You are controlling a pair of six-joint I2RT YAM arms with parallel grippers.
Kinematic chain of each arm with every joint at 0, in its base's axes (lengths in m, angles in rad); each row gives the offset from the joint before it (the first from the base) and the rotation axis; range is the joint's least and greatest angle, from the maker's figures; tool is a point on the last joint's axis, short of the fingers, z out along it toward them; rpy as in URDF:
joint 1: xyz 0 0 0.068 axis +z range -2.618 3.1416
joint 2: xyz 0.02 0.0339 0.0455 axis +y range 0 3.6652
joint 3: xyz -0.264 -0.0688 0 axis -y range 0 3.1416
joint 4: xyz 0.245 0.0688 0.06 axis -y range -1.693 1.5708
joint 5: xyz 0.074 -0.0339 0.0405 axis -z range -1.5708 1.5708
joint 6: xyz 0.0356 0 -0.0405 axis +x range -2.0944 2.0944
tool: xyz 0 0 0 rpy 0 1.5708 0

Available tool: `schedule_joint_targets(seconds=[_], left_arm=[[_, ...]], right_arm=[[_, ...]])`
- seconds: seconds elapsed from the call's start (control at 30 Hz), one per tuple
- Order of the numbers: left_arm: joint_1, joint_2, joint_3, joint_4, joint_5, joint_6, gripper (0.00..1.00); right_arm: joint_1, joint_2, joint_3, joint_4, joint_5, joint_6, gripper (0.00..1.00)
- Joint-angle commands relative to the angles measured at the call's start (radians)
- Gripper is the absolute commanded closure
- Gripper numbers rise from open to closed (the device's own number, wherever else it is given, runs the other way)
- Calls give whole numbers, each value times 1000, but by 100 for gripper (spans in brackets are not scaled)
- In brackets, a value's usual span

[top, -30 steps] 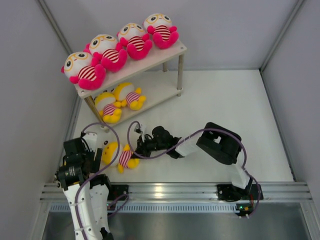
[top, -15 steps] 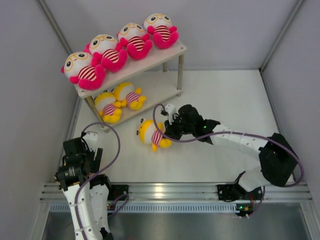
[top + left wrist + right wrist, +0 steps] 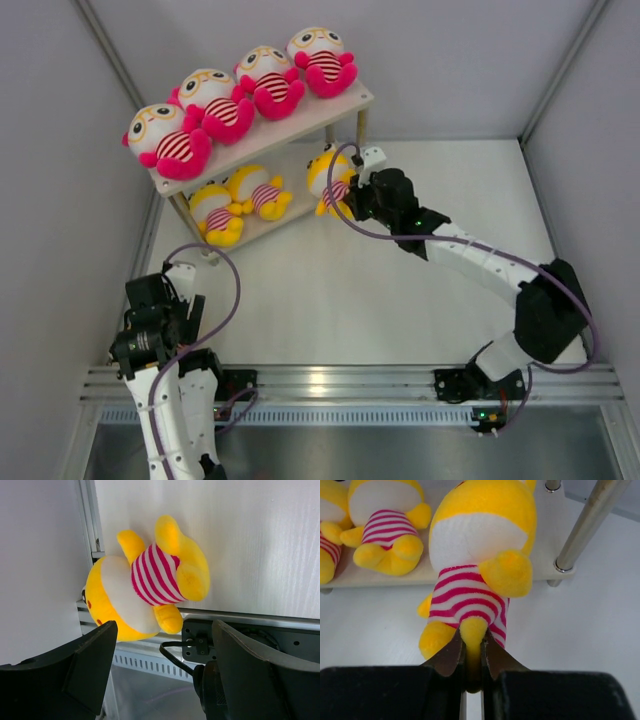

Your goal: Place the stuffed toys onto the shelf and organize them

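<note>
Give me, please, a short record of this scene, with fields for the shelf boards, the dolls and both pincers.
Top board: four pink dolls
Lower board: two yellow dolls
Right pincer: shut on a limb of the third yellow doll, at the lower board's right end
Left pincer: open, empty
Fourth yellow doll: lying just ahead of the left pincer

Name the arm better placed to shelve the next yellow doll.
Right. The right gripper pinches a yellow doll by a limb at the lower board; the left gripper hangs open near its base, above another yellow doll.
</note>
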Motion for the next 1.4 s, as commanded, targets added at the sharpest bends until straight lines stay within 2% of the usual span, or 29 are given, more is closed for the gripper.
schedule_joint_targets(seconds=[0.0, 0.27, 0.43, 0.7, 0.87, 0.93, 1.07, 1.2, 1.3, 1.37], left_arm=[[5, 18, 6, 46, -46, 8, 18], [5, 51, -10, 55, -67, -1, 18], [5, 61, -4, 55, -62, -4, 18], [5, 87, -23, 66, -113, -36, 18], [5, 103, -17, 67, -105, -51, 18], [6, 106, -19, 67, -115, -56, 18], [8, 118, -34, 79, -176, -47, 17], [8, 136, -89, 154, -268, -8, 9], [8, 172, -96, 159, -270, -13, 6], [8, 183, -91, 165, -267, -11, 3]], right_arm=[[-28, 154, 139, 239, 38, 82, 100], [-34, 434, 359, 300, -48, 64, 100], [-57, 499, 411, 311, -91, 65, 100], [-120, 629, 511, 248, -305, 97, 100], [-123, 660, 511, 251, -364, 96, 83], [-123, 656, 502, 257, -367, 91, 70], [-125, 613, 474, 254, -375, 76, 55], [-123, 582, 473, 208, -372, 55, 38], [-126, 541, 442, 188, -353, 39, 31], [-126, 502, 406, 200, -353, 30, 30]])
